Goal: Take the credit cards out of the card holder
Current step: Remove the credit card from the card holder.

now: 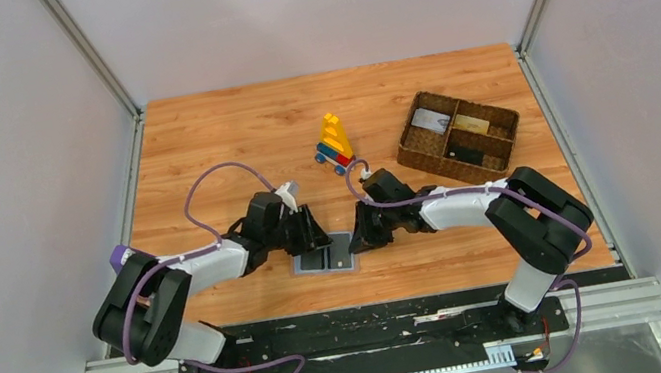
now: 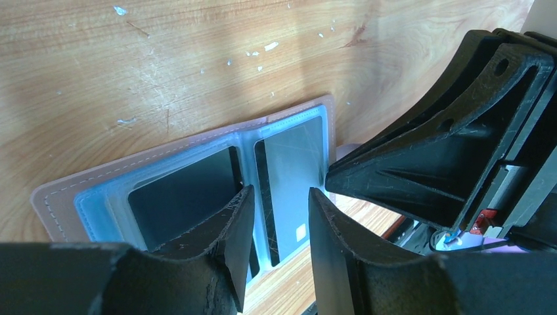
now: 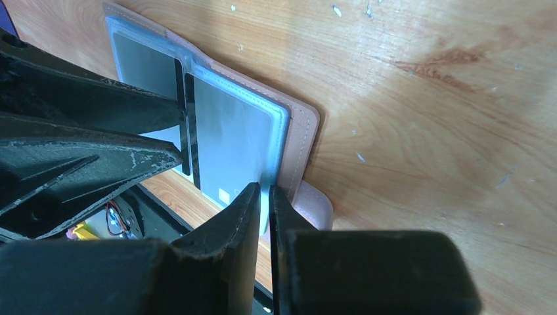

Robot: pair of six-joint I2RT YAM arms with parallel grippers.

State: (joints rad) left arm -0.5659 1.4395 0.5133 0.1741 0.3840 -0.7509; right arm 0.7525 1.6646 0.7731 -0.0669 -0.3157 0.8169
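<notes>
Card holder [image 3: 299, 151] flat, edge between right fingers [image 3: 240, 223]

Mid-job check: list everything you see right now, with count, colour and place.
table: one, wood-grain, under everything
card holder: one, light-blue sleeves with pinkish cover, open flat near the front edge, between the arms
cards in the holder: two, one dark, one grey, inside its sleeves
basket: one, brown woven, far right
cards in the basket: three, whitish, tan, black, in separate compartments
block toy: one, yellow, blue and red, mid-table
left arm: black and white, jaws apart over the holder
right arm: black and white, jaws pinched on the holder's nearest edge
</notes>
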